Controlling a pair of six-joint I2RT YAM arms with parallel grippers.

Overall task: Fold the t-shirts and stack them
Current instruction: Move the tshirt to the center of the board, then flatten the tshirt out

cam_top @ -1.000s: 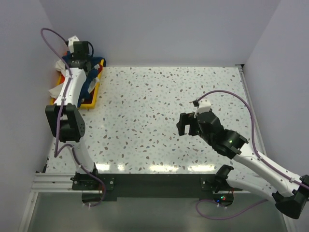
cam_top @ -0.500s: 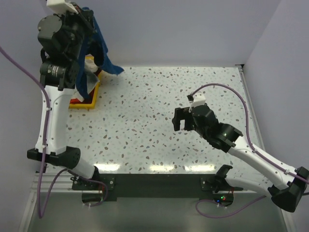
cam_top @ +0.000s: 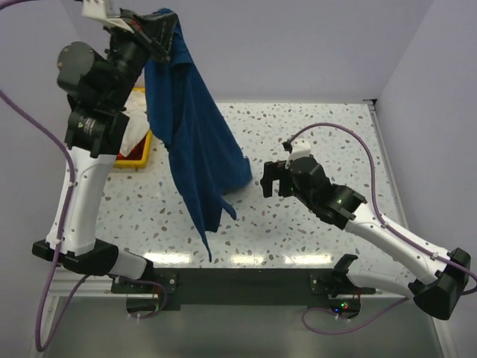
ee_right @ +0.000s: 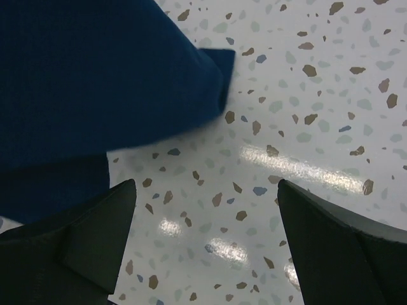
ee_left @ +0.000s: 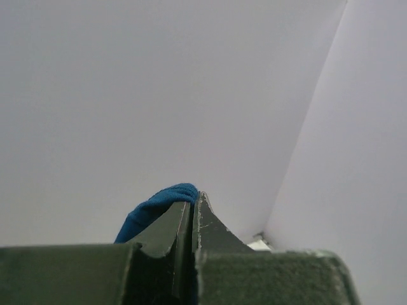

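Folding looks barely begun. From above, the left fingers point(cam_top: 153, 31) are clenched on the navy t-shirt point(cam_top: 195, 142), which is held high and hangs loose over the worktop point(cam_top: 320, 134). The right fingers point(cam_top: 271, 183) are spread and empty just beside the cloth. A white t-shirt point(cam_top: 133, 123) lies in the yellow tray point(cam_top: 140, 154). Left wrist view: fingers pinched shut on a blue fold. Right wrist view: fingers parted, navy cloth near them. Nothing appears folded or stacked, so every shirt remains to do.

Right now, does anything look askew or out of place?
Nothing damaged. The navy t-shirt hangs bunched from one pinch in the left hand, a narrow tail dangling lowest; the right hand is open beside it.
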